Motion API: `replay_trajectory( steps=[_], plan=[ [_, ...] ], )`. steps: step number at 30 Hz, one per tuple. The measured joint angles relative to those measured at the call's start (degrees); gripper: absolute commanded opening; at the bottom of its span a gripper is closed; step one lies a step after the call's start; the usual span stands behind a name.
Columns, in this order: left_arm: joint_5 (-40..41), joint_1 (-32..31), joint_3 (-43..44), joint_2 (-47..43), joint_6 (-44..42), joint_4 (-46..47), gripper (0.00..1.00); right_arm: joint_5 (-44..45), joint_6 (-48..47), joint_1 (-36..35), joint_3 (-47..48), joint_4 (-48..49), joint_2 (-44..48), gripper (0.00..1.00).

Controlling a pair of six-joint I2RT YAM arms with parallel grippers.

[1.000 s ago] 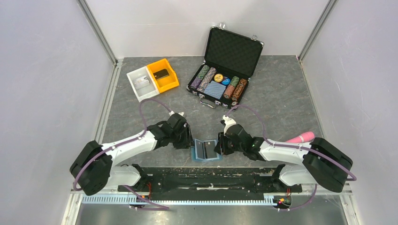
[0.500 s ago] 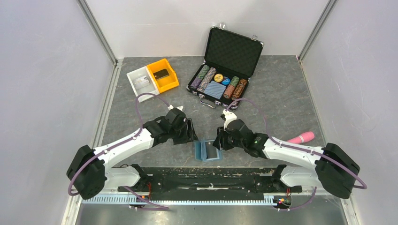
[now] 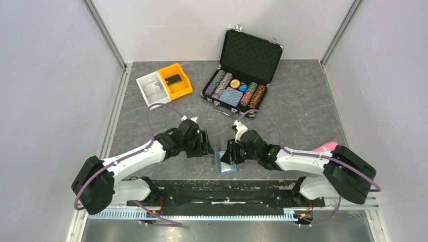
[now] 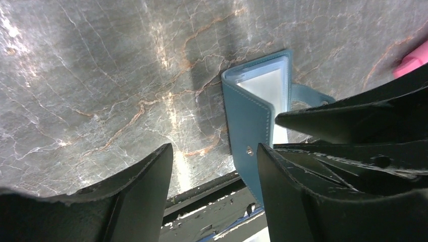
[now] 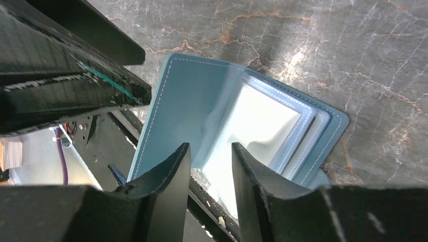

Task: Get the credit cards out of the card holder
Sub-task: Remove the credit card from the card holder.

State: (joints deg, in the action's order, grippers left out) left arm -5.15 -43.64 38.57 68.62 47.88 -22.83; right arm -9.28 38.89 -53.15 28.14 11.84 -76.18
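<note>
From above, the card holder lies half-folded on the grey marbled table — poker-chip case and yellow bin well beyond it. Left wrist: left gripper open, empty, just beside it. Right wrist: right gripper narrowly parted over it — clamping nothing.

Poker-chip case, yellow bin

Top view, centre: the right fingers cover part of the card holder. They clamp no panel. Left wrist view, right edge: the pink object is cut off.
</note>
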Motion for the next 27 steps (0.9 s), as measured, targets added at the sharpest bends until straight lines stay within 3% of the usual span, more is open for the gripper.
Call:
replay_trajectory(
  steps=[4, 17, 23, 27],
  plan=[
    [-1.51, 0.00, -1.81, 0.11, 0.02, 1.68, 0.70, 1.66, -0.50, 0.00, 0.02, -1.31, 0.98, 0.51],
    [-4.46, 0.00, -1.88, 1.46, 0.02, 5.53, 0.70, 6.14, -1.64, 0.02, -0.04, -6.29, 2.62, 0.59],
    [-6.40, 0.00, -2.80, 1.90, 0.02, 8.52, 0.72, 5.86, -1.01, 0.02, -1.92, -4.66, 1.53, 0.59],
    [-7.17, 0.00, -4.00, 2.58, 0.04, 9.79, 0.70, 5.07, -0.31, 0.04, -2.58, -2.32, 0.98, 0.51]
  ],
)
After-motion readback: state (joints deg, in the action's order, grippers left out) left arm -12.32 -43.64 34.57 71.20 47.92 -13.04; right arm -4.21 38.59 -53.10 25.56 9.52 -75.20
